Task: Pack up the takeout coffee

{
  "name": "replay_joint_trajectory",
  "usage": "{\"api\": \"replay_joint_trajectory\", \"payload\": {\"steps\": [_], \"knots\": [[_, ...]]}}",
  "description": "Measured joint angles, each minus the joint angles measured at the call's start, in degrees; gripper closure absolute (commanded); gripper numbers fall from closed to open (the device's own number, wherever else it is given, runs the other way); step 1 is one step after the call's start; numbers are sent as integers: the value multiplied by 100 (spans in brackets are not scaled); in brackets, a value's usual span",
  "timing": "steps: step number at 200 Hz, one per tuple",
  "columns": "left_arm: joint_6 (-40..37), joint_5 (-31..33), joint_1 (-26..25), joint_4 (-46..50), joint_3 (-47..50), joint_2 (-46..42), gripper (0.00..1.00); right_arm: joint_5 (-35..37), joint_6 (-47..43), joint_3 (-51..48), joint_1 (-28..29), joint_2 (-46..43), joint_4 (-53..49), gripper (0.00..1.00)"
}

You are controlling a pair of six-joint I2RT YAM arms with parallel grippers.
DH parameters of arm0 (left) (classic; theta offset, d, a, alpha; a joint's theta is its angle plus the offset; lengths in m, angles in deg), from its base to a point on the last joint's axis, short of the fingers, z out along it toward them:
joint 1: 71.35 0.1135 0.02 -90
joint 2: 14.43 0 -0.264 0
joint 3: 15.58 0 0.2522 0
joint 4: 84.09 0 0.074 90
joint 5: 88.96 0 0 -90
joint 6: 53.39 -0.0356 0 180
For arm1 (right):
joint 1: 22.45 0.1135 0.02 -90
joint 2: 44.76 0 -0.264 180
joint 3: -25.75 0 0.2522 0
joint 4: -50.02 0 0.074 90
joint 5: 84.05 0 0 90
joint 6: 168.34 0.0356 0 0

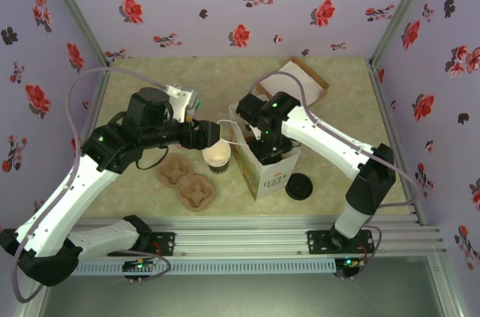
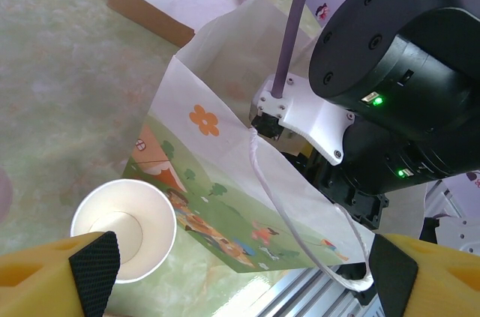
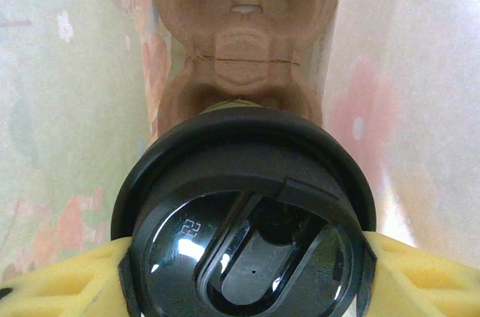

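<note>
Right wrist view: lidded cup [image 3: 244, 234] sits low inside the bag [image 3: 420, 70]. Right fingers [image 3: 60, 287] clamp it on both sides at the lid edge, the gap between them set by the cup. A pulp carrier [image 3: 240, 55] lies at the bag bottom below the cup; cannot tell if the cup is seated in a well.

Top view: 1 open cup [image 1: 217, 156] stands on the bench [image 1: 135, 92] just left of the bag. 1 loose lid [image 1: 300, 186] lies right of the bag, and a spare carrier lies near the open cup.

Left fingers [image 2: 45, 279] are spread wide and grip nothing, hovering by the open cup. The bag handle [image 2: 285, 219] loops close to 1 finger; contact unclear.

Handling guess: the paper cup is light and its walls crush easily. The lid is slick and could pop off. Best hold is around the stiff rim band, kept upright, with a gentle squeeze.
</note>
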Motion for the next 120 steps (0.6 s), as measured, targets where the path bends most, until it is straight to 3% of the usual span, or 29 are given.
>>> {"api": "replay_joint_trajectory", "payload": {"steps": [120], "knots": [[0,0,0,0,-2,59,11,-140,-2,-17,-122,90,81,35]]}}
